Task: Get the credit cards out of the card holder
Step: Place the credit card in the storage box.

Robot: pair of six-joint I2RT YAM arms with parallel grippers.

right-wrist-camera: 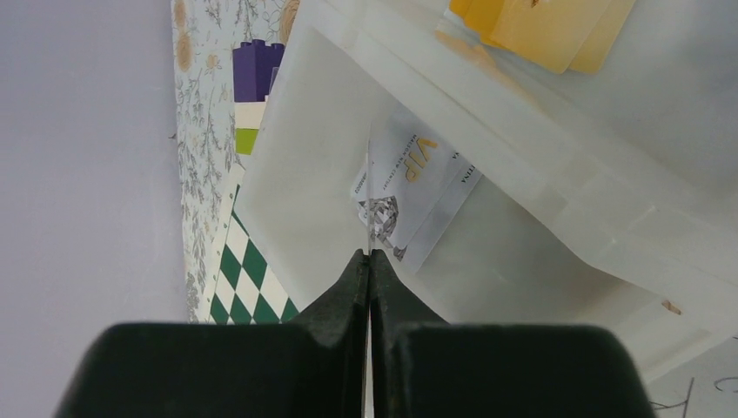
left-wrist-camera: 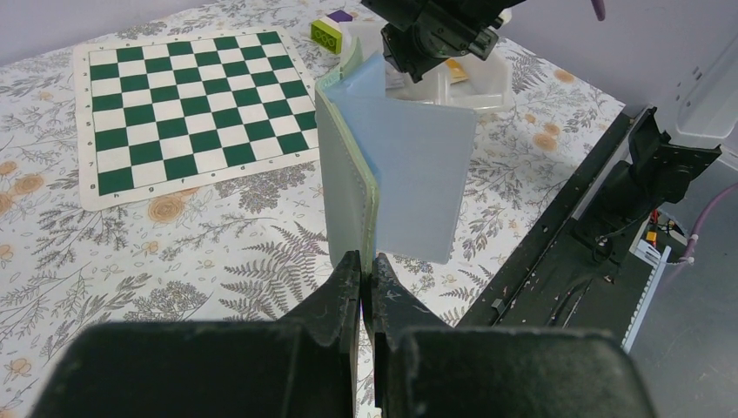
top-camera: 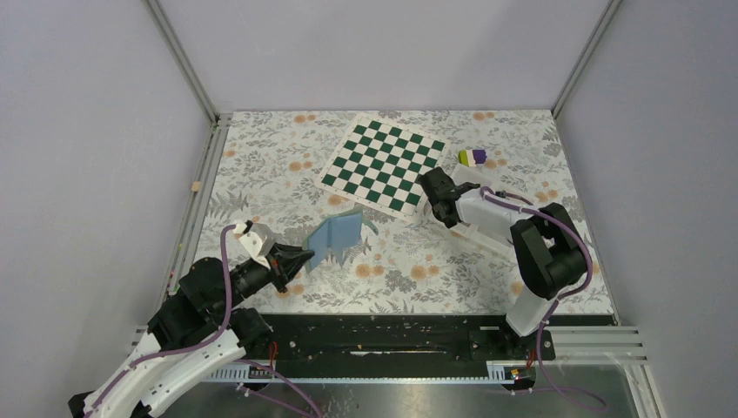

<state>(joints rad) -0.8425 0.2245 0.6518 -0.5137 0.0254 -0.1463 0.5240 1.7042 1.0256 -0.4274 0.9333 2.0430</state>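
The card holder stands open like a book above the floral cloth, light blue inside, greenish outside. My left gripper is shut on its lower edge near the spine. My right gripper is shut on a thin pale credit card, seen edge-on over the white tray. Another whitish card with dark print lies in that tray compartment. An orange-yellow card lies in the neighbouring compartment. From above, the right gripper hangs over the tray, right of the holder.
The green-and-white chequered mat lies at the back centre. A purple-and-yellow-green block sits to its right, close behind the tray. Grey walls enclose the table on three sides. A black rail runs along the near edge.
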